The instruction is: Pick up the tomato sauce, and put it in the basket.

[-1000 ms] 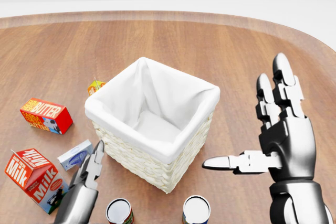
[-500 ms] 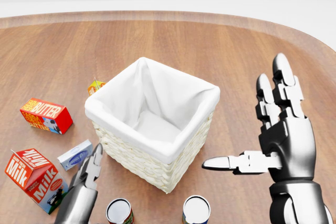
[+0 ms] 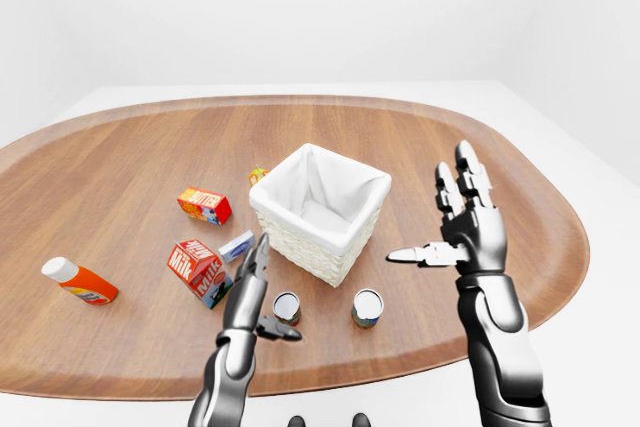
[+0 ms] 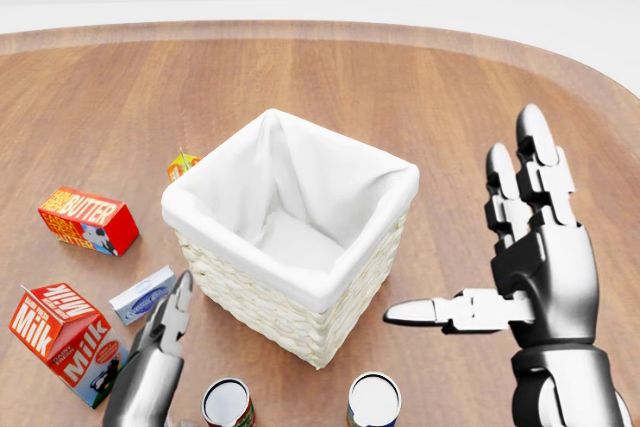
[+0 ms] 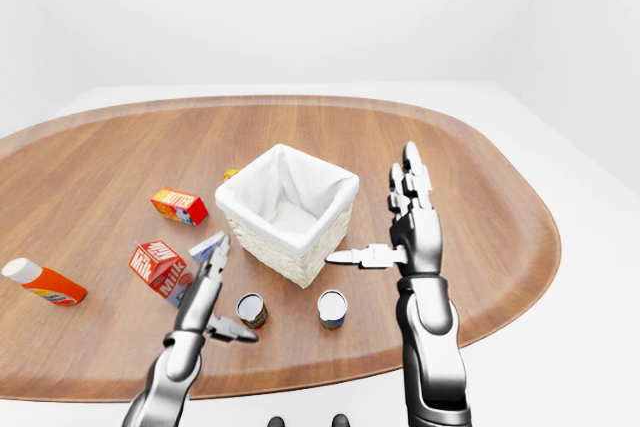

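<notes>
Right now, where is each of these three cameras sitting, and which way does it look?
Head view: on the head, angled down at the basket; both robot hands show, left, right.
Left-eye view: on the head, wider, taking in the whole table and both forearms.
Right-eye view: beside it, nearly the same picture.
All share basket and hands.

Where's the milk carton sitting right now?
In the left-eye view the milk carton lies on the wooden table, left of the basket, below the butter box and just left of the left hand.
</notes>
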Available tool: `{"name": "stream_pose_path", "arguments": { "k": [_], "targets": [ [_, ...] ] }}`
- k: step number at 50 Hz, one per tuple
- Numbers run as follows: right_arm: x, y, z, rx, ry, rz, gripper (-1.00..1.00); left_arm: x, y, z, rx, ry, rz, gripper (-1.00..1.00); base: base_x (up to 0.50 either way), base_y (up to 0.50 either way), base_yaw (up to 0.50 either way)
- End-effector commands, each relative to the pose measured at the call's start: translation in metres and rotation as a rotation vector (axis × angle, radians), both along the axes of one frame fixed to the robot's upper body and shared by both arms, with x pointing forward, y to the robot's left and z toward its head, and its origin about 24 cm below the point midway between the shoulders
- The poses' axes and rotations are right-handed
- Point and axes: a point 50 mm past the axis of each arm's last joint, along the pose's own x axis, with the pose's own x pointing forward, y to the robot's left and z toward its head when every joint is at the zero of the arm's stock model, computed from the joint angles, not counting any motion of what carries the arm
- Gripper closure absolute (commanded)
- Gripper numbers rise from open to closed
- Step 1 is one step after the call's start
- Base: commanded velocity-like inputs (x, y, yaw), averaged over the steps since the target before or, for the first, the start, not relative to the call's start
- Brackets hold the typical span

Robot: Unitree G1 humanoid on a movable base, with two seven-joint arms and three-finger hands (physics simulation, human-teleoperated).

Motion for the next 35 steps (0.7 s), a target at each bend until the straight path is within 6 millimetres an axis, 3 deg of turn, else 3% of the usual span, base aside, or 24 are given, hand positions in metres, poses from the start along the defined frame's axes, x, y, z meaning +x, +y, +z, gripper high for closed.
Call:
{"name": "stream_pose_path", "arguments": {
  "k": [1, 35],
  "targets": [
    [0.000, 0.000, 0.001, -0.001, -0.003, 0.001, -1.00, 0.003, 0.001, -0.001, 0.001, 0.002, 0.002, -1.00, 0.00, 0.00, 0.00],
    [0.000, 0.000, 0.000, -0.002, 0.002, 0.000, -1.00, 0.011, 0.001, -0.015, 0.026, 0.043, 0.019, -1.00, 0.00, 0.00, 0.00]
  ]
}}
